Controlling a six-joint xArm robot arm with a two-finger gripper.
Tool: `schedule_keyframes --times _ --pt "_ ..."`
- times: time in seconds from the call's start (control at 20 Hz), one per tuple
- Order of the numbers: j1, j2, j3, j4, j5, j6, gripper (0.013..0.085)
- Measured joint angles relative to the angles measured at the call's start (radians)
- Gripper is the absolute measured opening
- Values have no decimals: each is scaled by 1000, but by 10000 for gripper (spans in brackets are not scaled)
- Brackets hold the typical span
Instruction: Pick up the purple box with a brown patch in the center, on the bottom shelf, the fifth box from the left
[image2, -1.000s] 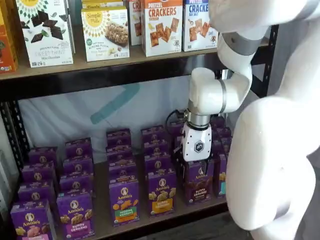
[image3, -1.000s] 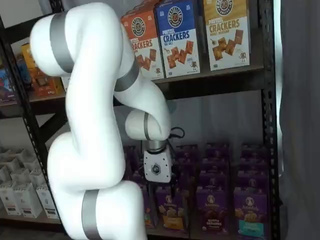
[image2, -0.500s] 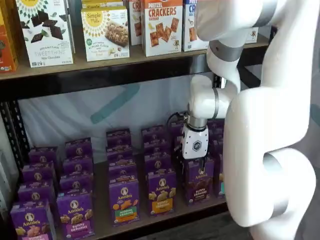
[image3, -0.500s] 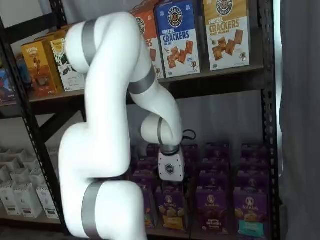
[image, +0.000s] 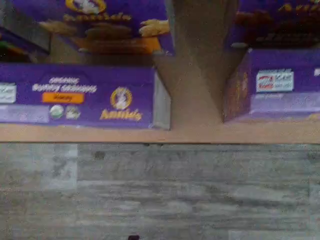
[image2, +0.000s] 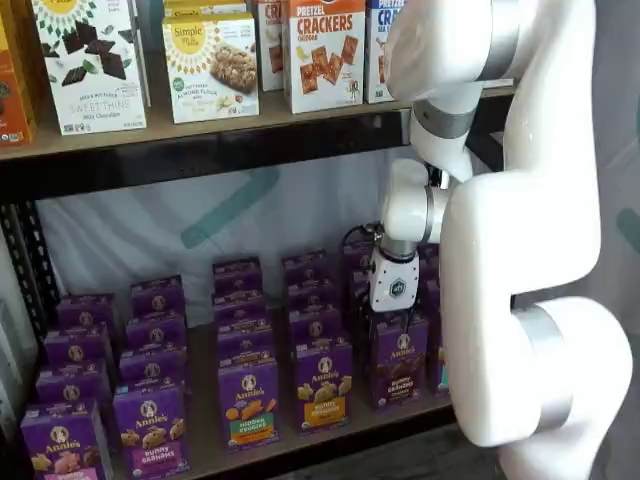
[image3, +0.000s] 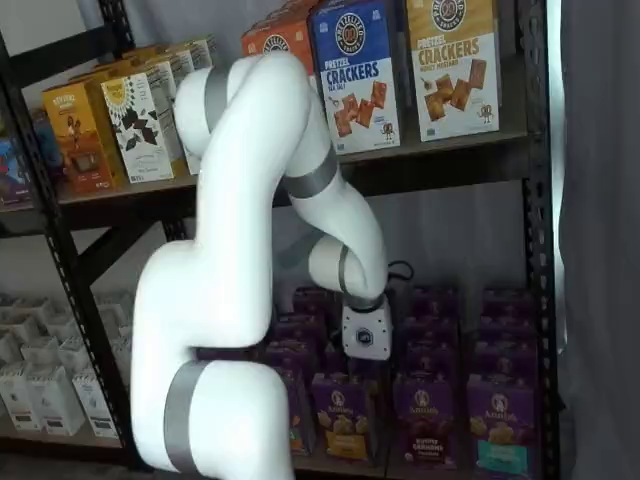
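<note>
Hovering low over the front row of the bottom shelf (image2: 205, 455), the gripper (image2: 392, 318) hung just left of the purple box (image2: 397, 362), the Annie's Bunny Grahams carton with the dark brown snack patch at its centre. That carton stood upright at the board's front edge, between a purple carton with an orange-yellow label band (image2: 323, 384) on one side and a teal-patched carton (image3: 499, 425) on the other, so the wrist probably came in from above because the neighbours left little room at the sides. In both shelf views the white gripper body (image3: 366, 338) showed clearly, but the black fingers were lost against the dark cartons behind them, so I could not tell whether they were spread or closed, nor whether they touched the box (image3: 424, 420).

The wrist view looked down past the shelf lip to grey plank flooring (image: 160, 195). A honey-labelled carton top (image: 80, 101) lay on one side, a darker carton with brown print (image: 272, 92) on the other, and bare board (image: 192, 100) between them. By my judgement the grasp was not yet made, and the descent would need to be centred on the carton's top.
</note>
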Motion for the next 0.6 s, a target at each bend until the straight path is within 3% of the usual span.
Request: schedule_keyframes --times 0.6 --pt "-56 127 -153 -121 -40 55 850"
